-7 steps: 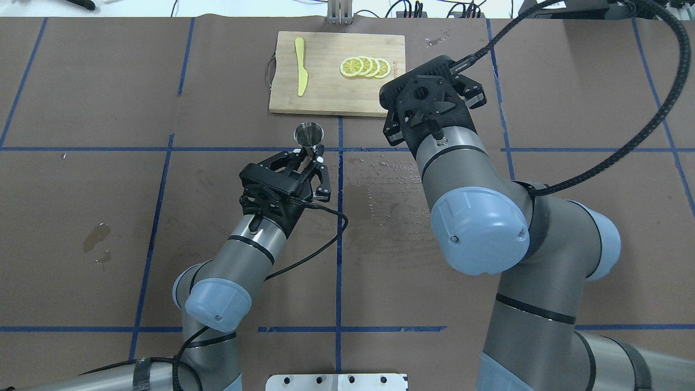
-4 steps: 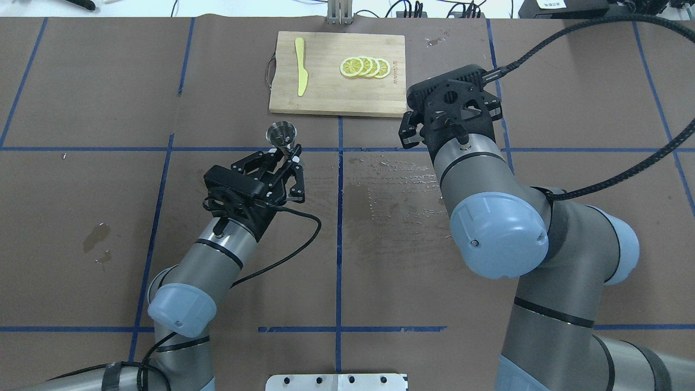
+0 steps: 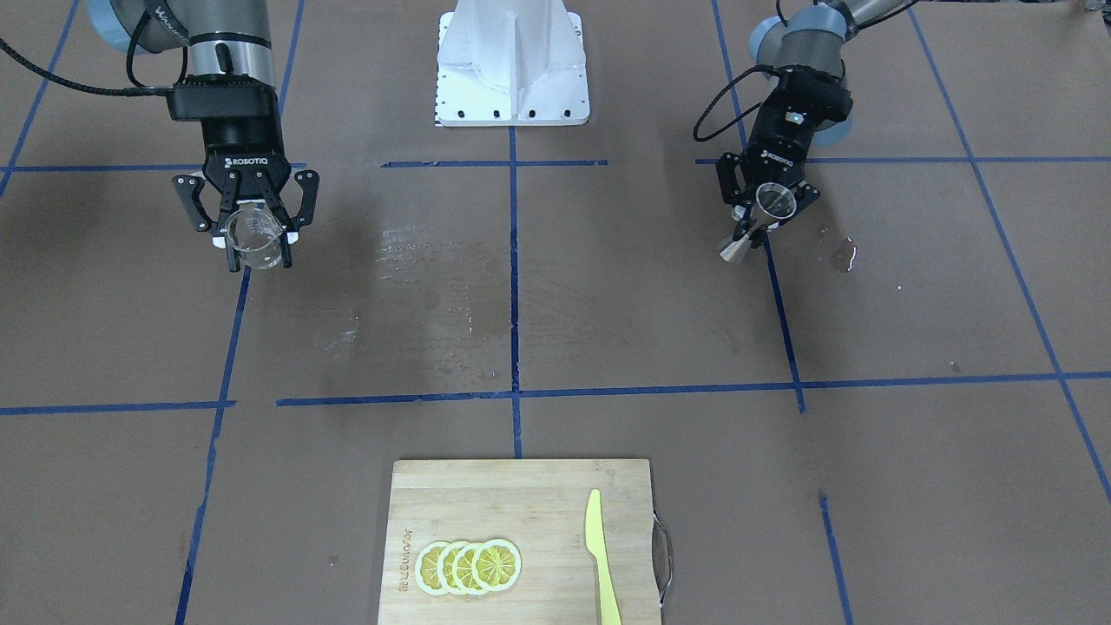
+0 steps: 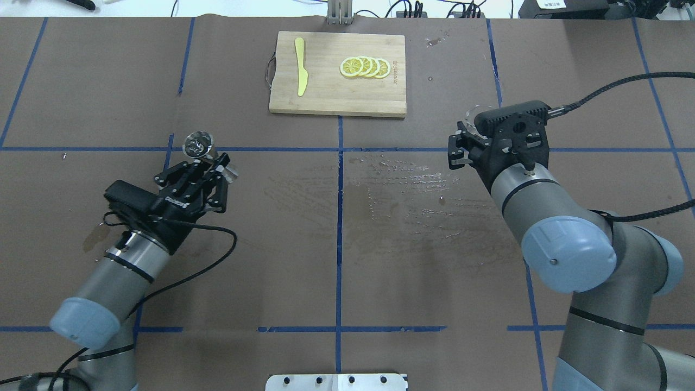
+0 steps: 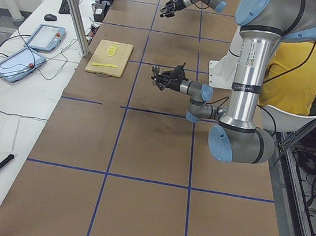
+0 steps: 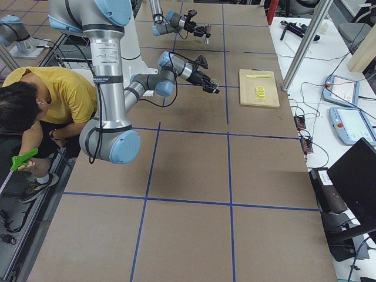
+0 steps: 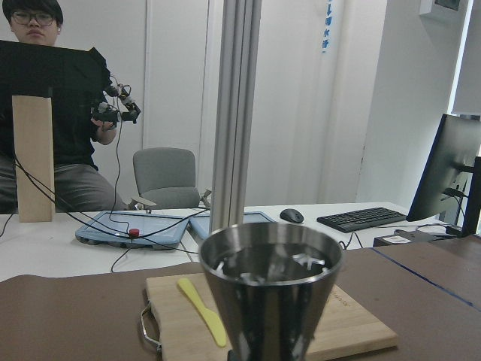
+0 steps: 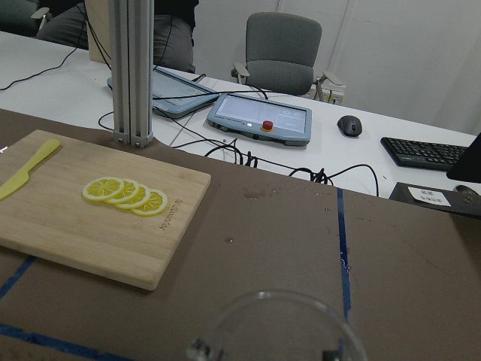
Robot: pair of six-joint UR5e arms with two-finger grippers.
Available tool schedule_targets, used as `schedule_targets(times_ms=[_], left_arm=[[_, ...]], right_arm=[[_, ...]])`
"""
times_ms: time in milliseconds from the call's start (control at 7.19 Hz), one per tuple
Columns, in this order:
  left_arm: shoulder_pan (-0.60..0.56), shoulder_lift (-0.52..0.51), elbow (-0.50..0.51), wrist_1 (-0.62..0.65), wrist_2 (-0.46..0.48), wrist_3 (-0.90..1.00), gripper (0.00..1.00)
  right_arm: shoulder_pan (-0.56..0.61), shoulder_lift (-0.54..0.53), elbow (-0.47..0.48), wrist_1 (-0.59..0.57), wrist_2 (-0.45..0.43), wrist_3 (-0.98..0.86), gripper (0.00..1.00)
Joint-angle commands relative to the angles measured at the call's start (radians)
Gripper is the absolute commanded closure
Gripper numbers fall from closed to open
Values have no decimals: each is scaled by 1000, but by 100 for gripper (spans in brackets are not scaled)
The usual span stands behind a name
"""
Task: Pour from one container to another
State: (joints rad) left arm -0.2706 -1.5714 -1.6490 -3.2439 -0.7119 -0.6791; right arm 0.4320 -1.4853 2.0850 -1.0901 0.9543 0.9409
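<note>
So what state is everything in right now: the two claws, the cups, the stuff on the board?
left gripper: shut on the jigger.
jigger: held at its waist, mouth up.
right gripper: shut on the glass cup.
glass cup: held, contents unclear.
lemon slices: fanned, overlapping, on the cutting board.
knife: lying flat on the board.
table: wet in the middle.

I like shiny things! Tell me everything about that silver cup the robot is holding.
The jigger is shiny silvery metal, shaped like an hourglass: two cones joined at a narrow waist. It stands upright, open mouth up. The left gripper is shut on its waist, on the robot's left side of the table.
</note>
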Motion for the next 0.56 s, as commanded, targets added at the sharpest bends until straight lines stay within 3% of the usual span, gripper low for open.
schedule_targets(times_ms=[0,417], left_arm=[[-1,137,14,-13,2,-45,100],[8,194,116,-16,52,-209,100]], right_arm=[[-2,-15,-28,15,4,4,100],[-2,-6,-29,15,4,1,100]])
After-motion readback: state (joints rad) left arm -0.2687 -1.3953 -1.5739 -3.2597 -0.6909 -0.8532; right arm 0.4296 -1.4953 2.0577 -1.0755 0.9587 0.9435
